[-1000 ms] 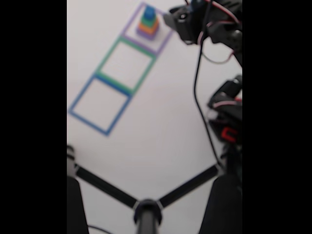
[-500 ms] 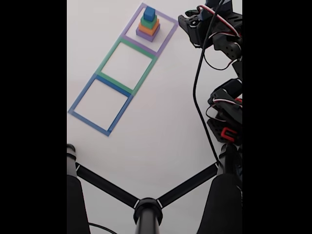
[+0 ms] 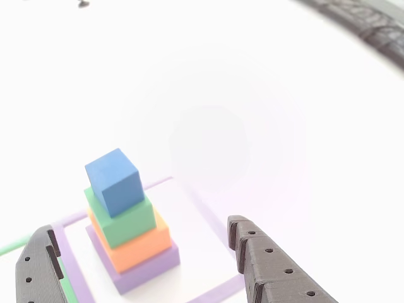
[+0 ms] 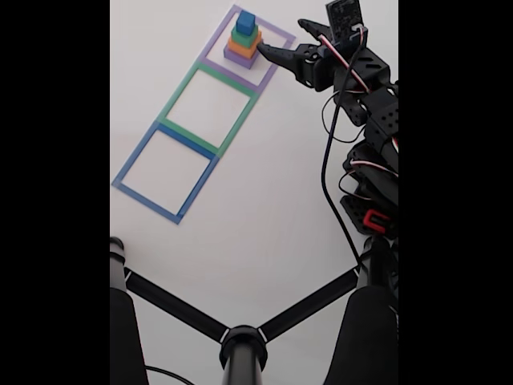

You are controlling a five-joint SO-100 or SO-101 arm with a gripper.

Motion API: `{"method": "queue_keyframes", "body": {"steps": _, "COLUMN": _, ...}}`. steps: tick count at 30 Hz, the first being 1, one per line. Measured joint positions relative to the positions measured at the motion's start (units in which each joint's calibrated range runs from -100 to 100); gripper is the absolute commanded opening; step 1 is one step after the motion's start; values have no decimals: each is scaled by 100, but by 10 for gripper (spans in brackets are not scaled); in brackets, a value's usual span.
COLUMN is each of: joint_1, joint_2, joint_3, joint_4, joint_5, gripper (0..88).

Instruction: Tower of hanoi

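Note:
The tower of hanoi [image 4: 244, 40] stands stacked inside the purple square outline [image 4: 272, 60]: a blue cube [image 3: 115, 182] on top, then a green block [image 3: 126, 221], an orange block [image 3: 140, 246] and a purple block [image 3: 151, 270] at the bottom. My gripper [image 4: 280, 38] is open just right of the stack in the fixed view, with its tips pointing at it and nothing in it. In the other view the gripper [image 3: 139, 226] frames the tower, one dark finger [image 3: 38, 271] at the left and the other finger [image 3: 268, 265] at the right, both apart from the blocks.
A green square outline [image 4: 210, 100] and a blue one [image 4: 164, 170] lie in a row below the purple one. The arm's body and cable [image 4: 325, 160] run down the right side. Black tripod legs [image 4: 240, 345] cross the bottom. A dark object [image 3: 372, 28] sits far back.
The gripper has swung left and down from the upper right toward the tower, and its fingers now point at the stack. The blocks have not moved.

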Motion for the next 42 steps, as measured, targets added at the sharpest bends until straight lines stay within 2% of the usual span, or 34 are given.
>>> {"method": "queue_keyframes", "body": {"steps": 11, "joint_1": -123, "joint_2": 2507, "joint_3": 44, "joint_4": -2921, "joint_5": 0, "gripper": 299}}
{"method": "queue_keyframes", "body": {"steps": 26, "joint_1": -401, "joint_2": 4441, "joint_3": -366, "joint_4": -4526, "joint_5": 0, "gripper": 297}}
{"method": "queue_keyframes", "body": {"steps": 42, "joint_1": -393, "joint_2": 6045, "joint_3": -1575, "joint_4": -4976, "joint_5": 20, "gripper": 289}}
